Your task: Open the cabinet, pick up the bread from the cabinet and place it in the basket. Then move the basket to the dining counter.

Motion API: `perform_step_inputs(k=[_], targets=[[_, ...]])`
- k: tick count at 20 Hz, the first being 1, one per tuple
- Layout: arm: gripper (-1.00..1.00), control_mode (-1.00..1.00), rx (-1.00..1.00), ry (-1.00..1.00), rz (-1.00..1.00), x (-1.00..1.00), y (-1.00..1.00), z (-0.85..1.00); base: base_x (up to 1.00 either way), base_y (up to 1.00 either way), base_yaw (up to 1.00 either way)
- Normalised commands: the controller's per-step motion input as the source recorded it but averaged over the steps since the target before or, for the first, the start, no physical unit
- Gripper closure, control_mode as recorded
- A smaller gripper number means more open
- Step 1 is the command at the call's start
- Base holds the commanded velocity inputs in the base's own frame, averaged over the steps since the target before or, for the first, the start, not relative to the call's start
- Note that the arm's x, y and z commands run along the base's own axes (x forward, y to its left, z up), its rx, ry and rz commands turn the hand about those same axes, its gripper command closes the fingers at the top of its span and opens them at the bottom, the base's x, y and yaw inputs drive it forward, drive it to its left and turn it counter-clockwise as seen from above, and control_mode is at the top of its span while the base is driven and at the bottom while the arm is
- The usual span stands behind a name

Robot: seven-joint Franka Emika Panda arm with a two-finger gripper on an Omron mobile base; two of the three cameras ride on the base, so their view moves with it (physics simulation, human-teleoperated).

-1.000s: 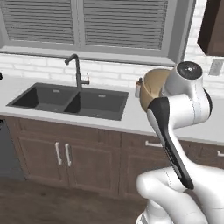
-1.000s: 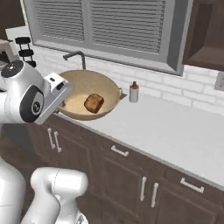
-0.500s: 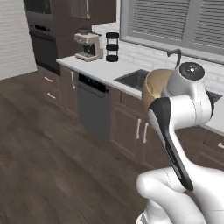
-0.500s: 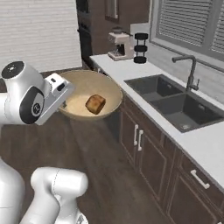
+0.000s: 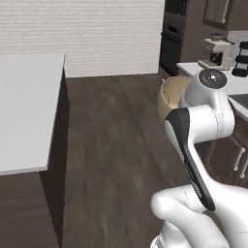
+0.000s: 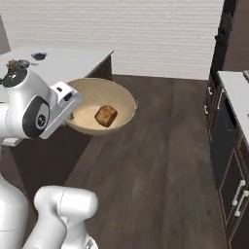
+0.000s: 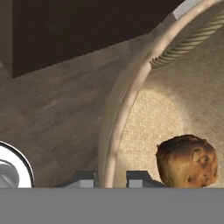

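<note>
The round tan basket (image 6: pixel 120 99) hangs in the air in front of my arm, with the small golden-brown bread (image 6: pixel 105 115) lying on its woven bottom. In the hand view my gripper (image 7: pixel 111 178) is shut on the basket's rim (image 7: pixel 131 94), one fingertip on each side of the wall, and the bread (image 7: pixel 187 160) lies just inside. From the left base view the basket (image 5: pixel 169 97) peeks out behind my white forearm. The white dining counter (image 5: pixel 26 106) stands to the left, its top (image 6: pixel 65 61) just beyond the basket. The cabinet is out of view.
Dark wood floor (image 5: pixel 111 145) stretches open between the island and the kitchen units. A tall oven stack (image 5: pixel 172 38) and a coffee machine (image 5: pixel 215 53) stand at the right. Lower brown cupboards (image 6: pixel 233 160) line the right side. Small items (image 6: pixel 39 56) sit on the island's far end.
The whole picture has swung from the sink worktop, past the oven corner, round to the white island: the base has turned. The basket with the bread stays held the same way.
</note>
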Motion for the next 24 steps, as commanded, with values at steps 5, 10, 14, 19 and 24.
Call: perform_step_inputs(k=[5,10,14,19,24], targets=[[1.00,1.00,0.00,0.00,0.00,0.00,0.00,0.00,0.73,-0.01,0.75],[1.00,1.00,0.00,0.00,0.00,0.00,0.00,0.00,0.50,0.00,0.59],[1.00,1.00,0.00,0.00,0.00,0.00,0.00,0.00,0.00,0.76,0.14],[1.00,1.00,0.00,0.00,0.00,0.00,0.00,0.00,0.19,1.00,-0.18],[1.00,1.00,0.00,0.00,0.00,0.00,0.00,0.00,0.27,1.00,-0.27]])
